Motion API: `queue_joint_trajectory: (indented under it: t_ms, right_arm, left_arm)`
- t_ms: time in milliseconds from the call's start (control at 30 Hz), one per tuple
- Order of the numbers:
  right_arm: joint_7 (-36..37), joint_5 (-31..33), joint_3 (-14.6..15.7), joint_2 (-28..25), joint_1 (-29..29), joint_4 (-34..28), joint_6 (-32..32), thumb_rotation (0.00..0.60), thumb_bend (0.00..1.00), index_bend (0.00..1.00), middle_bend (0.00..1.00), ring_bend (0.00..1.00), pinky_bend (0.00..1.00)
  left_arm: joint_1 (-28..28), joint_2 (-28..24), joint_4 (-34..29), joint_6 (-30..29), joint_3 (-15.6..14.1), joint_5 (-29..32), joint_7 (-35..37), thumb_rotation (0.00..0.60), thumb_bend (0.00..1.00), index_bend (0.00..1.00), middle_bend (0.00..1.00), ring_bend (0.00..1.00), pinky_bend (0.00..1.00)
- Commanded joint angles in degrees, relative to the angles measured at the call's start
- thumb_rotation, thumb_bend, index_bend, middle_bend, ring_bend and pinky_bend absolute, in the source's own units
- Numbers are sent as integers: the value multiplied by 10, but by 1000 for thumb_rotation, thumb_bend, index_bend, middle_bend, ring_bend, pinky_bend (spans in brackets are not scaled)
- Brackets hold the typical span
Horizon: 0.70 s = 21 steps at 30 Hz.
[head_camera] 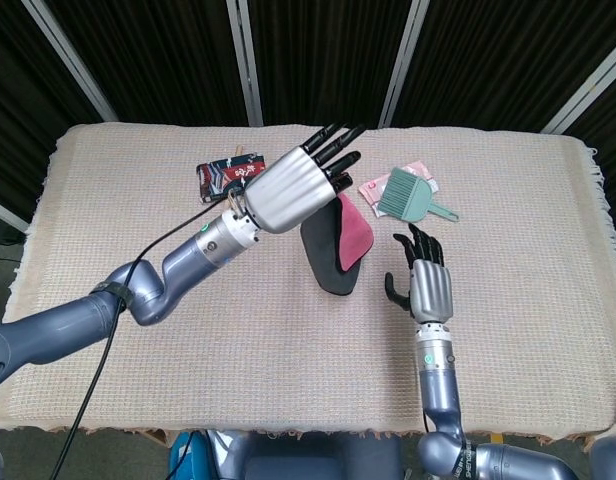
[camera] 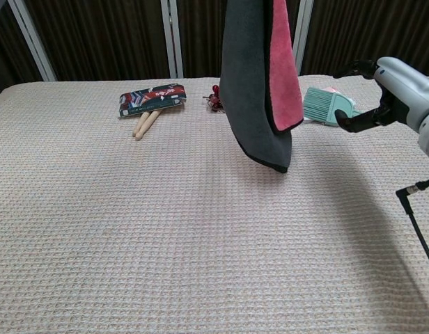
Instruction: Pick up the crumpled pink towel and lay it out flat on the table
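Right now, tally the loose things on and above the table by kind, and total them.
Towel: 1
Printed pouch: 1
Wooden sticks: 2
Green brush: 1
Pink packet: 1
Small red trinket: 1
Total: 7
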State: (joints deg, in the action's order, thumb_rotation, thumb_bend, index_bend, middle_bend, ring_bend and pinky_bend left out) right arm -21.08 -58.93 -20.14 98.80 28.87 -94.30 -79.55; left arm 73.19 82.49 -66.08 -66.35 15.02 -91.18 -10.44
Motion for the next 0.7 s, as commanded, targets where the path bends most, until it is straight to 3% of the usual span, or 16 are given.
queue_joint_trajectory:
  t_ms: [33, 233, 700]
  right_arm:
    - [1, 1, -1, -2, -1, 0, 1, 600, 471, 189, 62, 38, 0]
    - [5, 6, -3, -6, -2, 3, 5, 600, 470, 190, 62, 38, 0]
    - [14, 9, -3, -8, -4, 8, 9, 600, 471, 189, 63, 38, 0]
  left_arm:
    - [15, -13, 44, -11, -8, -29, 4, 600, 426, 680, 296, 41, 149]
    - [24, -4, 53, -25, 17, -17, 6, 600, 427, 678, 291, 41, 149]
    - [39, 40, 33, -27, 13, -24, 14, 600, 426, 677, 289, 41, 149]
